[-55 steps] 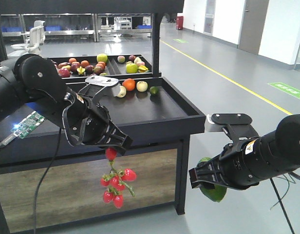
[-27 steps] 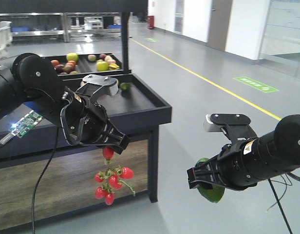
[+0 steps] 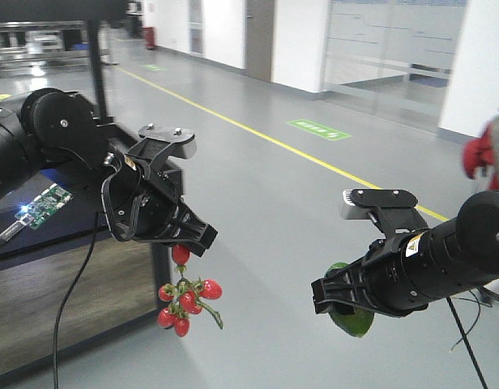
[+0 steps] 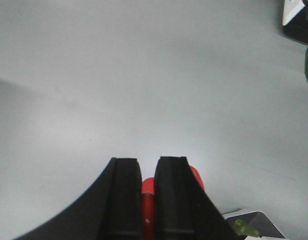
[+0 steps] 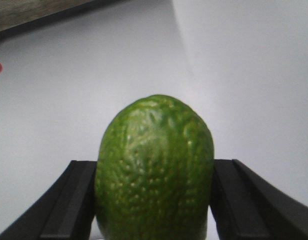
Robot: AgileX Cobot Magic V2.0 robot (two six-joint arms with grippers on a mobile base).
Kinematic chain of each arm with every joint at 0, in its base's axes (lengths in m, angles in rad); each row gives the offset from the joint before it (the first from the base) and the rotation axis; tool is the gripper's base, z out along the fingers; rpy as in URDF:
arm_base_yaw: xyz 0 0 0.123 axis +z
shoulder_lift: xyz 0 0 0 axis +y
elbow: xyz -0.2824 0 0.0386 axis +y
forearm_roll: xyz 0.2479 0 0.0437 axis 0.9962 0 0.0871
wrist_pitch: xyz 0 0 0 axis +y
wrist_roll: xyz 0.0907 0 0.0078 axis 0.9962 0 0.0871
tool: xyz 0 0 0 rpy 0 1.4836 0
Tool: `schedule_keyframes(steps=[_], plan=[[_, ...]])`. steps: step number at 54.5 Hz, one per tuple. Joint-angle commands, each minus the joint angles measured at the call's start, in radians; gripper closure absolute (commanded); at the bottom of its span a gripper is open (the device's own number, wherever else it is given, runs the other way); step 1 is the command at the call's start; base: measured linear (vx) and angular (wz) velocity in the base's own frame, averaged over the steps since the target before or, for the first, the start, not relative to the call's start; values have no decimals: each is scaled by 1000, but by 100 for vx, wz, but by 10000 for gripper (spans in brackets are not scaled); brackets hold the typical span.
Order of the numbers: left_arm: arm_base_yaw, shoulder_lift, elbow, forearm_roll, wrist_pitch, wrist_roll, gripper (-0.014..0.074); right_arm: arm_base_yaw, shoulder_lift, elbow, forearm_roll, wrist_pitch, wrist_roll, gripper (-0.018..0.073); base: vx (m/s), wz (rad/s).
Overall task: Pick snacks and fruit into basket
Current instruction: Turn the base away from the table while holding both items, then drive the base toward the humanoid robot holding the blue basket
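Gripped between the two black fingers of the right gripper (image 3: pixel 340 301) is one green oval fruit with pebbled skin (image 5: pixel 154 170), held above the grey floor (image 3: pixel 266 203); in the right wrist view both fingers are pressed against its sides. One bunch of small glossy red fruits on a green stem (image 3: pixel 185 296) is clamped at its topmost fruit by the left gripper (image 3: pixel 193 241) and hangs free below it, beside the black table with a wood-look panel (image 3: pixel 63 284). About six red fruits can be counted in the bunch. In the left wrist view, red fruit is seen pinched between two black fingers (image 4: pixel 124 200)
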Motion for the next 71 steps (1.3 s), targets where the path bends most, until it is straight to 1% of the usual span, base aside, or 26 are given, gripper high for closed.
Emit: schedule_keyframes(steps=[1, 43, 71], plan=[[-2, -54, -29, -28, -57, -6, 603, -2, -39, -32, 8, -58, -5, 567, -19, -57], [-2, -55, -29, -28, -54, -6, 603, -2, -40, -32, 11, -49, -5, 567, -17, -62], [-2, -54, -29, -28, -57, -6, 603, -2, -42, -32, 14, -18, -5, 567, -13, -50]])
